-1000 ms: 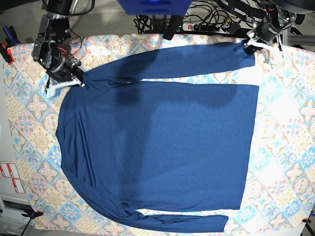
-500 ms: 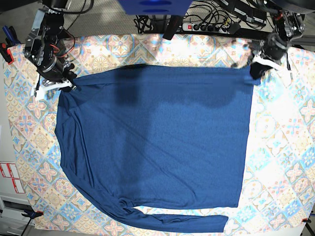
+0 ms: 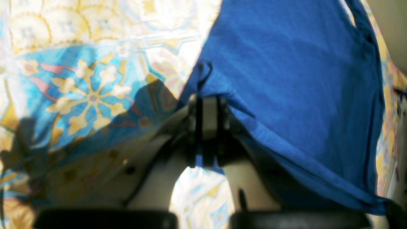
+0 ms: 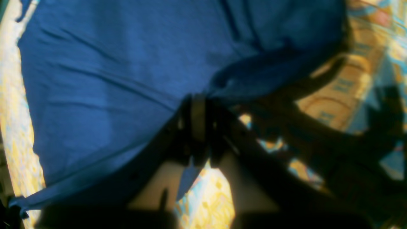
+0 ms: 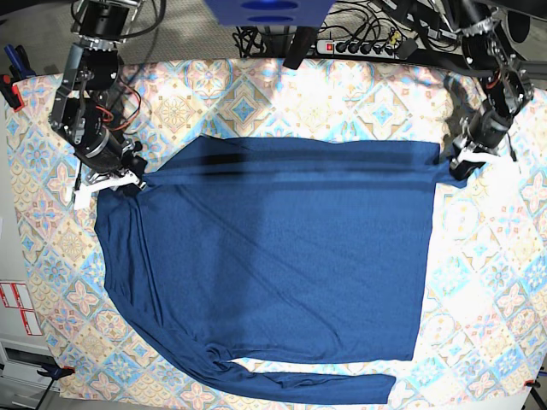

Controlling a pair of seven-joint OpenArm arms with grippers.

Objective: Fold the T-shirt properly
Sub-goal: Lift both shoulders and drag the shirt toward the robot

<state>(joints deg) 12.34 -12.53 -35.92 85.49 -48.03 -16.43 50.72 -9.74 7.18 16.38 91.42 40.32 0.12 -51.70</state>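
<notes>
On the tablecloth, spread flat over most of the middle: the T-shirt, dark blue, long-sleeved, plain. Collar end toward the base view's left, hem toward its right. One sleeve lying straight along the near edge, cuff pointing right. Far sleeve folded across the top of the body, forming a straight doubled band from one gripper to the other.

At the band's left end in the base view: the right gripper, jaws pinched together on a bunch of the fabric near the shoulder. Same grip in the right wrist view, cloth gathered into a small knot between the closed fingers and stretching away in long soft creases; picture blurred and dark, fine detail lost.

At the band's right end in the base view: the left gripper, likewise clamped shut on the shirt's corner, by the cuff and hem. In the left wrist view, blue fabric draped over and pinched between the narrow fingers, patterned cloth bright beside it.

Behind the far edge of the table: a power strip and tangled cables.
</notes>
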